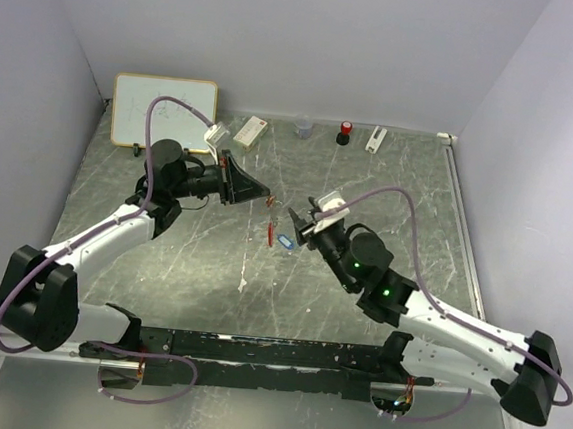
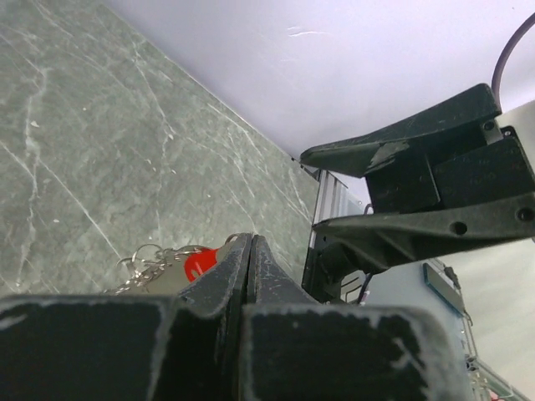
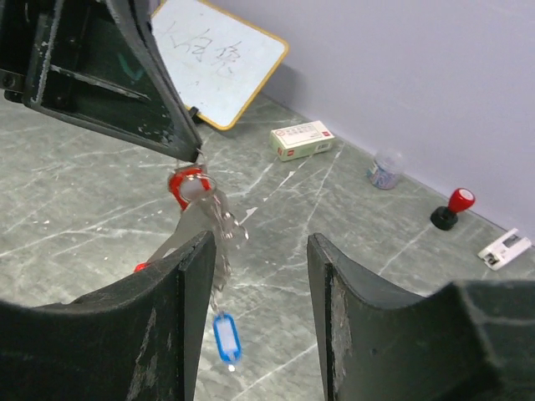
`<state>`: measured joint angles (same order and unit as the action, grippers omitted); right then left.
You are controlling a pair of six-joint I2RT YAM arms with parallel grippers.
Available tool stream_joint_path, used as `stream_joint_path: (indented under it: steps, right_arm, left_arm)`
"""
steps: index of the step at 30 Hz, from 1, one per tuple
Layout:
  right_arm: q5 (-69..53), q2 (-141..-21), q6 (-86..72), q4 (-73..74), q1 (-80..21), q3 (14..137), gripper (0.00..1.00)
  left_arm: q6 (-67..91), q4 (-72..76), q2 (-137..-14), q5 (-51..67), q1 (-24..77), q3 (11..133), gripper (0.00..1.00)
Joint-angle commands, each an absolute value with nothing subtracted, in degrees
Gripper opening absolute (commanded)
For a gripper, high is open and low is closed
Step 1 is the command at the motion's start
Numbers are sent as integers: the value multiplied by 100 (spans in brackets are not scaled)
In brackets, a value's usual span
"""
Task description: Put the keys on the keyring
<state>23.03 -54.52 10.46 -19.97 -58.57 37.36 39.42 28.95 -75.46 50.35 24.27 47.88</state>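
My left gripper (image 1: 268, 201) is held above the middle of the table, shut on the top of the keyring (image 3: 205, 196). I cannot tell whether it pinches the metal ring or the red plastic beside it. A red-headed key (image 3: 185, 185) sits at the rings, its silver blade slanting down-left. Thin chain hangs below, ending in a blue-headed piece (image 3: 226, 338) off the table. In the top view the red part (image 1: 270, 233) and blue part (image 1: 284, 241) dangle together. My right gripper (image 3: 259, 238) is open just right of the bundle with nothing between its fingers. Its left finger (image 3: 180, 292) covers the blade's lower end.
Along the back wall stand a small whiteboard (image 1: 163, 111), a white box (image 1: 250, 131), a small clear jar (image 1: 303, 128), a red-topped black stamp (image 1: 345, 131) and a white oblong item (image 1: 375, 139). Walls close in the marbled table (image 1: 163, 254) on three sides.
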Motion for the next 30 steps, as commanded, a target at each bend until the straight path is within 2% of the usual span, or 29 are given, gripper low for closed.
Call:
stream_joint_path:
  steps: [1,8,13,18,30]
  right_arm:
    - [2575,-4922,914,-1638,-5872,3520,48]
    - [2301,-4540,1174,-1758,-5870,3374,47]
    - [1537,-4466,1676,-1921,-5730,3234,42]
    - [636,-4597,2026,-1803,-5559,3372,41]
    - [-195,-5200,2367,-1729,-5470,3860,37]
  left_arm:
    - [3632,2993,-7360,4966,2456,4939,7]
    - [3586,3569,-7293,5125,2461,4742,7]
    - [3744,4001,-7462,5655,2461,4805,7]
    - [4065,4551,-7682,6155,2461,4873,7]
    - [3989,4585,-7688,6852,2463,4879,7]
